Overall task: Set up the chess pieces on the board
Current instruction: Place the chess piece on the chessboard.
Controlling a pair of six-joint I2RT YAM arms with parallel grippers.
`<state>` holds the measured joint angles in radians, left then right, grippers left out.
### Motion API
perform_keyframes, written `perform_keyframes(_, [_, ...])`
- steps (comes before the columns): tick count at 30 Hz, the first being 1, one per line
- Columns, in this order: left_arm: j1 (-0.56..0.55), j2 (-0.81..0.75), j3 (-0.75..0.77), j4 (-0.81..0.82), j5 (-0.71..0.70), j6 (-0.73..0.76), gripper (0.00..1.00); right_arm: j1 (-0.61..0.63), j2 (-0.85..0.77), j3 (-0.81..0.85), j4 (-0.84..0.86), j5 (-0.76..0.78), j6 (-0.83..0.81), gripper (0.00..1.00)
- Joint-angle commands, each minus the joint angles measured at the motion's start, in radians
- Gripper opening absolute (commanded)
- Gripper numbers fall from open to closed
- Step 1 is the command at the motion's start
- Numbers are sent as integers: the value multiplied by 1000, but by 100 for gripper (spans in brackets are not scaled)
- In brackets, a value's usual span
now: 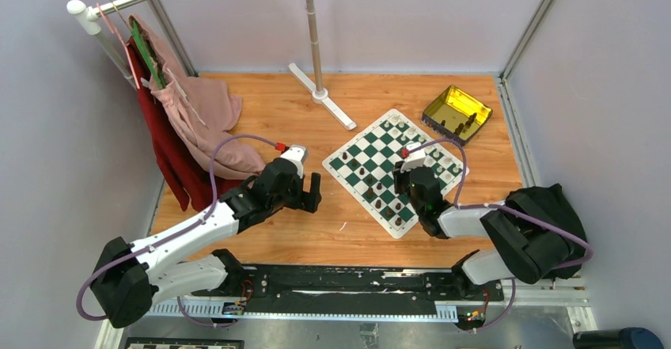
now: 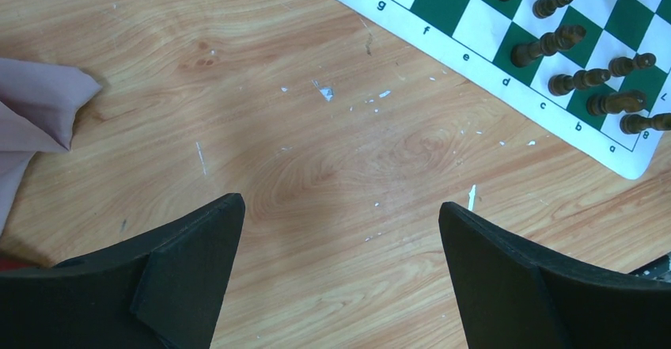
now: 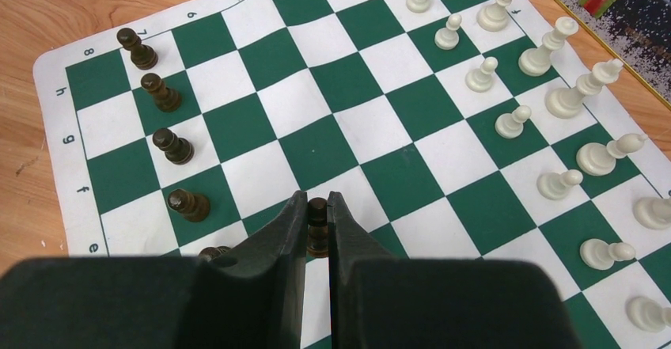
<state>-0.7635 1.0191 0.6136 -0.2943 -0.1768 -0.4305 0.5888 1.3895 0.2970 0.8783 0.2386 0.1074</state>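
The green and white board (image 1: pixel 372 145) lies on the wooden table, also in the right wrist view (image 3: pixel 372 119) and left wrist view (image 2: pixel 459 24). My right gripper (image 3: pixel 317 206) is shut on a dark brown pawn (image 3: pixel 317 221), held over the board's middle near the dark side; it shows from above (image 1: pixel 407 176). Dark brown pawns (image 3: pixel 172 145) stand in a row along rank 7. White pieces (image 3: pixel 554 72) stand in two rows at the right. More dark pieces (image 2: pixel 581 80) stand at the board's near corner. My left gripper (image 2: pixel 340 206) (image 1: pixel 310 191) is open and empty over bare wood, left of the board.
A shiny gold tin (image 1: pixel 456 113) with a few pieces inside sits behind the board at right. A clothes rack with pink and red cloth (image 1: pixel 190 119) stands at left; its pole base (image 1: pixel 320 96) is behind the board. Pink cloth edge (image 2: pixel 36 111) lies near the left gripper.
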Motion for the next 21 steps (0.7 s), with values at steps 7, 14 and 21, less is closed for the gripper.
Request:
perform_keyframes(7, [-2,-17,-38,18,-7,-8,100,11,83,-61,204,35,-8,2])
perform_keyframes(14, [-2,-29,-54,35,-7,-20,100,10,112,-98,282,36,-7,3])
perform_keyframes(21, [-5,-42,-65,36,-6,-26,100,15,120,-116,309,38,2,6])
